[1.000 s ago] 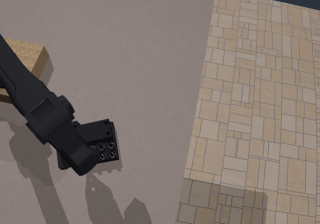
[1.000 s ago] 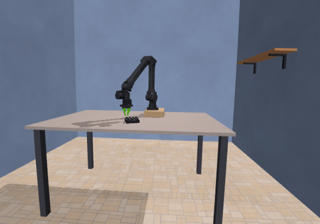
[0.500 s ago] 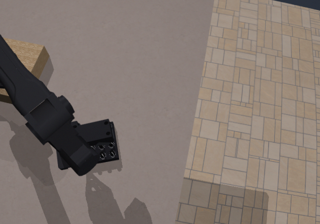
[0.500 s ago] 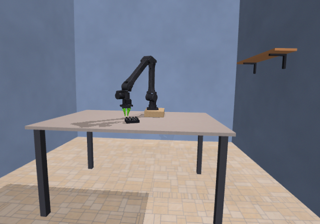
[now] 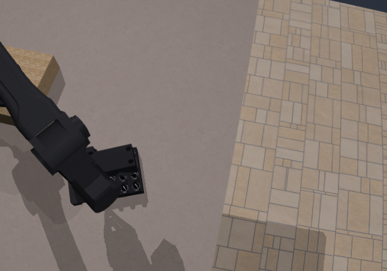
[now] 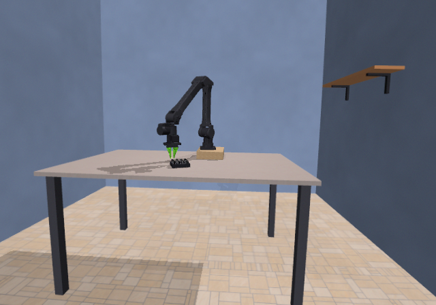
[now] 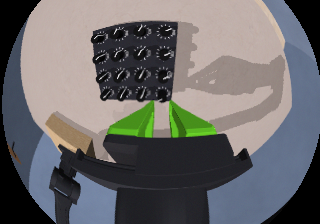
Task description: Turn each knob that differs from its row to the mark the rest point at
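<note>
The black knob box (image 5: 129,182) (image 6: 180,165) (image 7: 152,64) stands on the table. The wrist view shows its knobs in a four-by-four grid. The three image columns at the left have white lines slanting up and right. In the rightmost column the upper three lines point roughly right; the line of the nearest knob (image 7: 162,93) is hard to make out. My gripper (image 6: 172,157) (image 7: 161,104) points down with its green fingers a little apart, open and empty. Its tips appear just above the box's near edge, by that knob. In the top view the arm hides the fingers and much of the box.
The robot's arm (image 5: 34,105) (image 6: 186,99) rises from a wooden base block (image 5: 37,71) (image 6: 210,153) (image 7: 70,134) behind the box. The table (image 5: 175,74) (image 6: 246,169) carries shadows of the arm. A wooden shelf (image 6: 387,67) hangs on the right wall, far from the arm.
</note>
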Controlling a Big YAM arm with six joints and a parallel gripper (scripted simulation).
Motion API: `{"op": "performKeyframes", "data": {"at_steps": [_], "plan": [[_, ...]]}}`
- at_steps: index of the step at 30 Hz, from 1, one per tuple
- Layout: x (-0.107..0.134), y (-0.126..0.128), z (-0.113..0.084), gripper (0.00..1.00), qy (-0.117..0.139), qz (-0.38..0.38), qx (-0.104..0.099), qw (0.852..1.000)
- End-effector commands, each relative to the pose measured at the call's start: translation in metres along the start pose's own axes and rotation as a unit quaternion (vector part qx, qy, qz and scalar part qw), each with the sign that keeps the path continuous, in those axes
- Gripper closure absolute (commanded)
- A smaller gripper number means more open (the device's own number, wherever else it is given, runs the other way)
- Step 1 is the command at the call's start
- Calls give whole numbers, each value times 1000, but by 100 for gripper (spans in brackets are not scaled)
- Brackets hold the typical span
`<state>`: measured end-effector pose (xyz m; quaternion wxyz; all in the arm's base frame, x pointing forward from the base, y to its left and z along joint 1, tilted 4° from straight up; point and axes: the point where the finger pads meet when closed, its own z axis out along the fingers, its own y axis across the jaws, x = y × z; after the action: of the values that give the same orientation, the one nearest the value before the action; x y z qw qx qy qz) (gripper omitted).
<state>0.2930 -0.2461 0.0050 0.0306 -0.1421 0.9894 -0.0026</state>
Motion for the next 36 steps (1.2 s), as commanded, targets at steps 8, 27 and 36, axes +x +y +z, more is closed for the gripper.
{"op": "performKeyframes", "data": {"at_steps": [8,27,36], "plan": [[-14,-26,-19,81,-20,-4,27,999],[-11,-20,-6,81,-15,-3,19,1000],[-7,-12,6,81,-10,-3,11,1000]]}}
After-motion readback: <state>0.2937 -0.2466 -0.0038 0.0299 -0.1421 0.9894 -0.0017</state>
